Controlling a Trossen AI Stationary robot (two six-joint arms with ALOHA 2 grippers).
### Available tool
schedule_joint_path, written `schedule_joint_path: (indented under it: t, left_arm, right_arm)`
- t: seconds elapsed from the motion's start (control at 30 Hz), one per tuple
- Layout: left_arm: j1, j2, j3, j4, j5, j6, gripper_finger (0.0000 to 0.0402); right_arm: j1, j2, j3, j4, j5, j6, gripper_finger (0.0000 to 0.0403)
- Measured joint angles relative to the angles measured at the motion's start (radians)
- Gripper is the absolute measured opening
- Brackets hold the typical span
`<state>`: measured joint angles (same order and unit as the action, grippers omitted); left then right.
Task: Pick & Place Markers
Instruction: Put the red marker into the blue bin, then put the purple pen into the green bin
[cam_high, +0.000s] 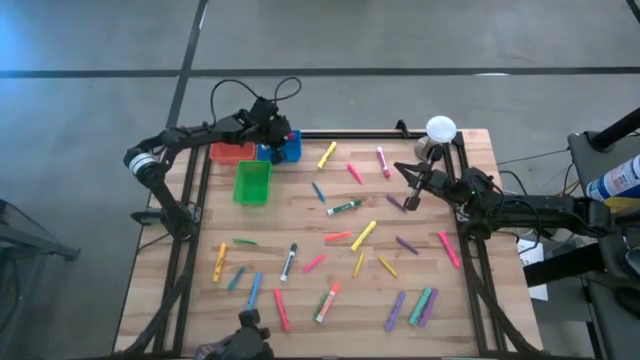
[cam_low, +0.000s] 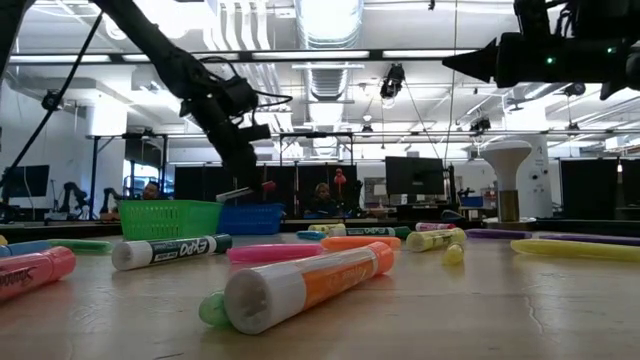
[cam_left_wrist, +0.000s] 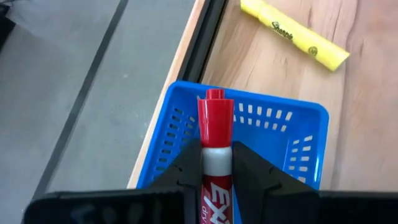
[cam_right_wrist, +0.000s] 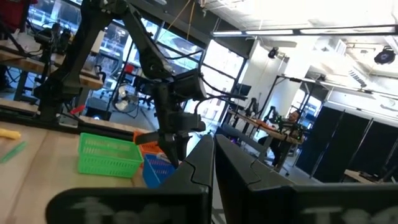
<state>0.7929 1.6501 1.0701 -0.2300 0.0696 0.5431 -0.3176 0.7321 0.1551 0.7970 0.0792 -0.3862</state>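
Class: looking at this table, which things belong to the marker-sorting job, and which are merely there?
Job:
- red marker held by left gripper
- markers across the table
- blue bin, green bin, red bin

Bystanders:
- white lamp
- right gripper, waiting, shut

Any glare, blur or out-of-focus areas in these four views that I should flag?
High view: blue glare in the top left corner. Low view: ceiling lights blown out, the nearest orange marker soft. Left wrist view: the left gripper and its red marker clear, only the nearest gripper body blurred. Right wrist view: ceiling washed out, right gripper body blurred.
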Motion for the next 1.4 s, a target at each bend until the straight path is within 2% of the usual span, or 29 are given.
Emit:
schedule_joint_path:
  t: [0.33,0.67,0.83,1.07,1.23,1.4]
  left_arm:
    - [0.000,0.075,-0.027,0.100,-0.020,0.041,0.0054]
    - [0.000,0.108,-0.027,0.103,-0.039,0.056,0.0067]
    - [-0.005,0.109,-0.027,0.106,-0.091,0.059,0.0089]
    - [-0.007,0.107,-0.027,0.102,-0.148,0.058,0.0094]
    - [-0.010,0.089,-0.005,0.073,-0.150,0.035,0.0091]
    - [-0.020,0.035,0.023,0.004,-0.149,-0.053,0.0068]
  right_arm:
    - [0.000,0.018,0.000,0.002,0.000,0.006,0.0008]
    - [0.000,0.017,0.000,0.002,0.000,0.011,0.0008]
    - [0.000,0.017,0.000,0.002,0.000,0.012,0.0008]
    - [0.000,0.017,0.000,0.002,0.000,0.012,0.0008]
    - [0.000,0.017,0.000,0.002,0.000,0.032,0.0008]
    - [0.000,0.017,0.000,0.002,0.000,0.039,0.0008]
